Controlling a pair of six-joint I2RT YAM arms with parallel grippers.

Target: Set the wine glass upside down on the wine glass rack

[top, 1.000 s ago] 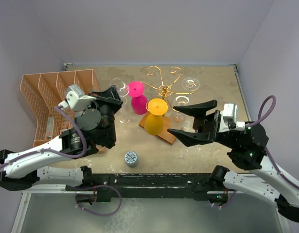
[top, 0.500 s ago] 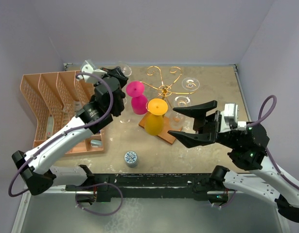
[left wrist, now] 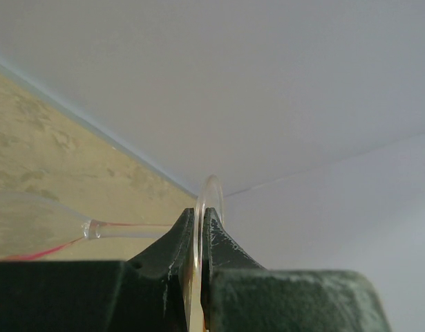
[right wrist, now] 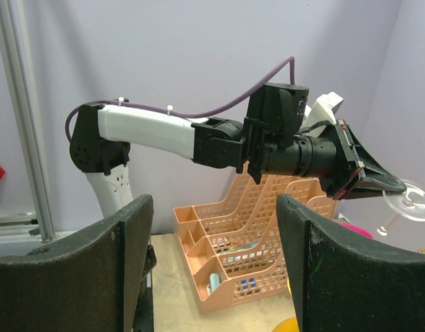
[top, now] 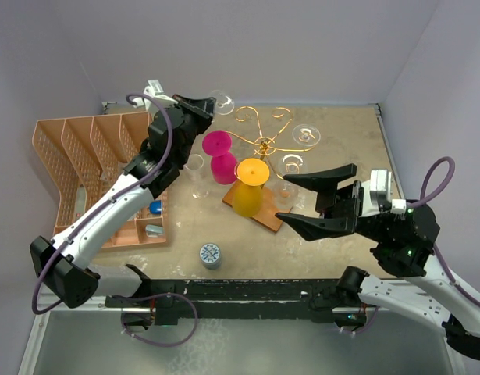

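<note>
My left gripper (top: 211, 106) is raised high at the back left and shut on the round foot of a clear wine glass (top: 222, 101). In the left wrist view the fingertips (left wrist: 216, 238) pinch the foot's edge (left wrist: 211, 190), and the stem (left wrist: 129, 228) runs off to the left. The right wrist view shows the foot (right wrist: 409, 196) uppermost and the stem hanging down. The gold wire rack (top: 264, 143) on its wooden base (top: 264, 219) stands just to the right, bearing upside-down pink (top: 222, 158), yellow (top: 249, 187) and clear glasses (top: 305, 135). My right gripper (top: 279, 195) is open and empty beside the rack.
An orange plastic divided basket (top: 83, 156) stands at the left and holds small items; it also shows in the right wrist view (right wrist: 267, 256). A small round patterned object (top: 210, 255) lies near the front edge. The back wall is close behind the held glass.
My left arm has dropped a little and swung back and to the right with the glass foot in its jaws, from beside the basket to the rack's left. The right gripper has barely moved.
</note>
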